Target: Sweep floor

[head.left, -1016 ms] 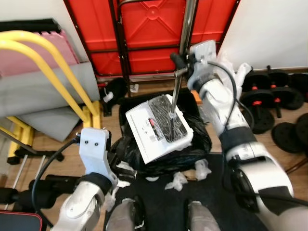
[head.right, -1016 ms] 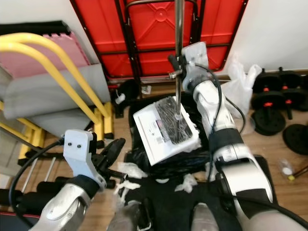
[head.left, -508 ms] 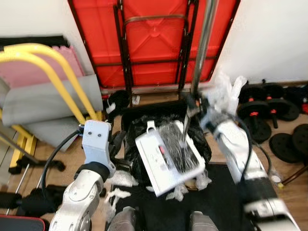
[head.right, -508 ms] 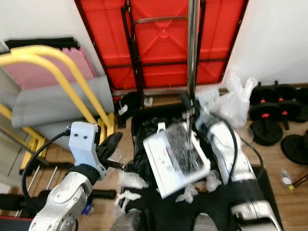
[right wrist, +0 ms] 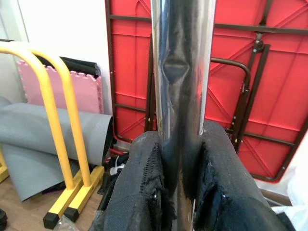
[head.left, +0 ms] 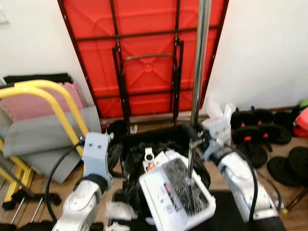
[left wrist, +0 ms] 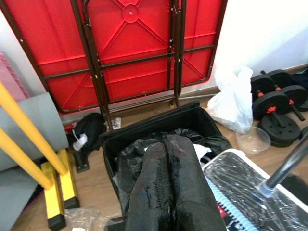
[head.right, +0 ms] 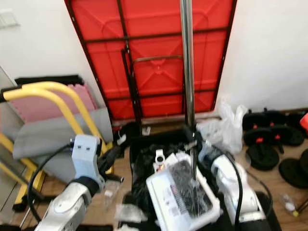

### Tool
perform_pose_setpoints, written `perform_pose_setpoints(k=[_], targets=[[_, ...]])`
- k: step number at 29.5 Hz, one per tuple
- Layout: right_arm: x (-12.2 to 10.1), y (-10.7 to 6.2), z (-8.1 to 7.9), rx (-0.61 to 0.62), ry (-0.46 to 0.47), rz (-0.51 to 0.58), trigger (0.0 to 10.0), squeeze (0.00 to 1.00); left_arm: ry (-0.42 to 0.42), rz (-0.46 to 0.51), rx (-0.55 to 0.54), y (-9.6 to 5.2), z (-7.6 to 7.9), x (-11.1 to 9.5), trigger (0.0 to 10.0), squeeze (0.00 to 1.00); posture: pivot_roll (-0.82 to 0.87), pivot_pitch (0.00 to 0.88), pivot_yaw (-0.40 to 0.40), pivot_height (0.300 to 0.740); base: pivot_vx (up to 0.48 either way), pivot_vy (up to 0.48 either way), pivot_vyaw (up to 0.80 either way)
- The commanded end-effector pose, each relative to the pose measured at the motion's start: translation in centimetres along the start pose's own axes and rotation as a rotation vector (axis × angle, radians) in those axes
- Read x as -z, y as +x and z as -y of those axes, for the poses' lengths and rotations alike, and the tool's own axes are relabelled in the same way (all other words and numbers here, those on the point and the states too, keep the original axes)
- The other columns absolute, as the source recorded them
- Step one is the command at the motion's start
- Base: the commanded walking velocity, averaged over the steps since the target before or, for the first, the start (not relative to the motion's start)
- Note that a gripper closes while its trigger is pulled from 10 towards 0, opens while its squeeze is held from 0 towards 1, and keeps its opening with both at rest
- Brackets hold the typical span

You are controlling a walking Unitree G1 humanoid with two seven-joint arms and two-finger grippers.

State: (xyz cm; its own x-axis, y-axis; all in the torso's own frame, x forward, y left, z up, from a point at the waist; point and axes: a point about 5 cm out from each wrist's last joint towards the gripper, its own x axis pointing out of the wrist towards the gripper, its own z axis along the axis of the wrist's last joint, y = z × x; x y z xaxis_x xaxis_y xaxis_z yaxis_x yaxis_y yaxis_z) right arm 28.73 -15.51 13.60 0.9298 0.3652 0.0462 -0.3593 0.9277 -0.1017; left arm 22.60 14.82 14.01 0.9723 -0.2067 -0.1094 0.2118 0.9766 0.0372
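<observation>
A long silver pole (head.left: 201,57) rises from a white dustpan (head.left: 175,199) that carries a dark, plastic-covered load. My right gripper (head.left: 195,140) is shut on the pole (right wrist: 182,57) just above the pan, with a black finger (right wrist: 144,192) on each side. The pan hangs at the near edge of a black bin (head.left: 144,149) lined with a black bag. My left gripper (left wrist: 166,192) is shut on nothing and points over the bin (left wrist: 144,139) from its left side.
A red folded table (head.left: 144,53) leans on the wall behind the bin. A yellow frame (head.left: 53,96) and grey mats stand left. Dumbbells (head.left: 260,134), a white plastic bag (head.left: 219,122) and a clear bowl (left wrist: 254,140) lie right. Crumpled scraps (head.left: 118,209) litter the floor near my left arm.
The view has tilted up toward the wall. The dustpan has come off the middle of the bin toward me, with the right gripper still on the pole. My left arm has moved a little beside the bin.
</observation>
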Motion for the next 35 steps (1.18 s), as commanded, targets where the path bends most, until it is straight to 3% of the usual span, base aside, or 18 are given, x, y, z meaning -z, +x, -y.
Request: perform_pose_setpoints(k=[1, 7, 35], targets=[[-1.7, 0.2, -0.3, 0.000, -0.010, 0.071, 10.0, 0.00, 0.020, -0.002, -0.049, 0.2, -0.4, 0.4, 10.0, 0.00, -0.14, 0.000, 0.023, 0.740, 0.000, 0.000, 0.00], [-1.9, 0.2, -0.4, -0.004, -0.009, 0.062, 10.0, 0.00, 0.015, 0.009, -0.063, 0.1, -0.6, 0.5, 10.0, 0.00, -0.14, 0.000, 0.017, 0.740, 0.319, 0.000, 0.00], [-1.2, 0.4, -0.9, -0.002, -0.005, 0.004, 10.0, 0.00, -0.013, -0.013, -0.098, 0.0, -0.7, 1.5, 10.0, 0.00, -0.12, 0.000, 0.020, 0.740, 0.000, 0.000, 0.00]])
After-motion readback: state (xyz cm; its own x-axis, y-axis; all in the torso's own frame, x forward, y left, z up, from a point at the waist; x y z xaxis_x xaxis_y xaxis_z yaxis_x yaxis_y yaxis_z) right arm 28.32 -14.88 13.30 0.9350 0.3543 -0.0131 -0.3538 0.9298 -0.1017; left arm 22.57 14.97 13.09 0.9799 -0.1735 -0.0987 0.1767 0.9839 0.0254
